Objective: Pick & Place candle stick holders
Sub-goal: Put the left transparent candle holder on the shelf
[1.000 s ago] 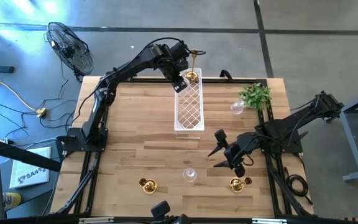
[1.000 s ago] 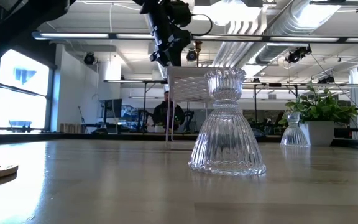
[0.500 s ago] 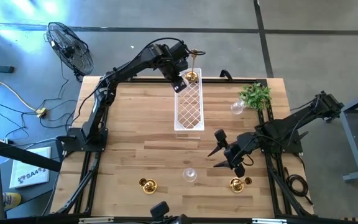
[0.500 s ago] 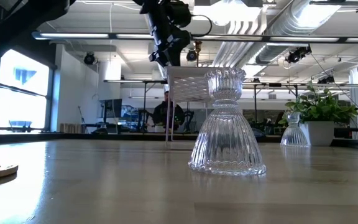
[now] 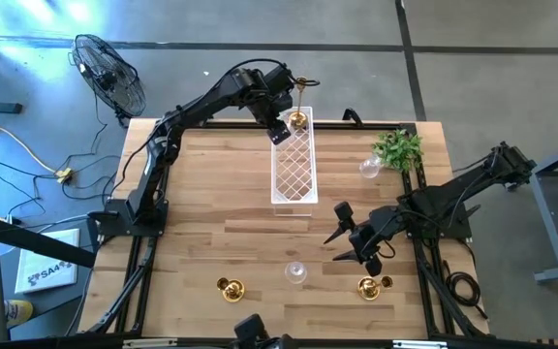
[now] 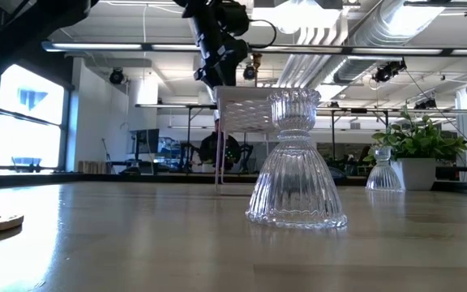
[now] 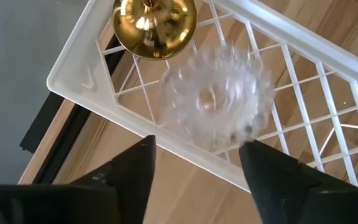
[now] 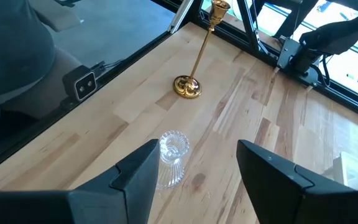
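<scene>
Left tool (image 7: 197, 158) hangs released above the glass holder (image 7: 216, 99), blurred, probably dropping into the tray (image 7: 303, 50). Fragile, slick glass: grip its narrow waist.

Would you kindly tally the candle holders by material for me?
Gold holders: 3
Glass holders: 3
Total: 6
</scene>
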Motion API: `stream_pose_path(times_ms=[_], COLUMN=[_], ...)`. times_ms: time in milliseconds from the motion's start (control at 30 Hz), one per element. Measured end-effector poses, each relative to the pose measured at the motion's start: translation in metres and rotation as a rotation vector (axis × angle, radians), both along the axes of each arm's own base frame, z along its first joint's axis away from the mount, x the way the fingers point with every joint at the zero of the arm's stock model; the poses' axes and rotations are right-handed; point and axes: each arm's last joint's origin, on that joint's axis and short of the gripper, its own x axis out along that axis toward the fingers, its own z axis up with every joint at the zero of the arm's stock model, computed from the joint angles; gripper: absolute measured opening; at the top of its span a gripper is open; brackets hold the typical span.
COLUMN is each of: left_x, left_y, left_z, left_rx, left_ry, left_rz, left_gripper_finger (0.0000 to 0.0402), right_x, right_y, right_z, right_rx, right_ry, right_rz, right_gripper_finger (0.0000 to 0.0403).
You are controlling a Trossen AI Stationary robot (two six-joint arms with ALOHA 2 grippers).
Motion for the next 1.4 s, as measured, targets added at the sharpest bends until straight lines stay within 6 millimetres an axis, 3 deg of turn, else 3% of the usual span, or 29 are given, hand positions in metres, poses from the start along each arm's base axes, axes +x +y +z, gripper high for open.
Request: stream_pose_path(times_ms=[500, 833, 1033, 1233, 1400], left_x=[0.001, -0.005, -0.012, -0.026, -0.040], left_y=[-0.001, -0.002, -0.011, -0.030, -0.060], left_z=[0.000, 0.001, 0.003, 0.025, 0.050], left_rx=[0.002, 0.011, -0.024, 0.038, 0.057], left_ry=[-0.005, 0.045, 0.114, 0.130, 0.095], left_rz=[0.000, 0.017, 0.025, 0.025, 0.023], left_gripper_finger=[0.0230, 0.0231, 0.0231, 0.0231, 0.0231], right_x=[0.000, 0.003, 0.006, 0.009, 0.003], right_y=[-0.001, -0.006, -0.017, -0.037, -0.057], right_z=[-0.001, 0.002, 0.010, 0.023, 0.035], right_rx=[-0.014, -0.064, -0.180, -0.185, -0.137], right_ry=[0.007, -0.059, -0.189, -0.262, -0.253], right_rz=[-0.027, -0.234, -0.577, -0.701, -0.758], right_gripper_finger=[0.0211, 0.0211, 0.0211, 0.0204, 0.0146])
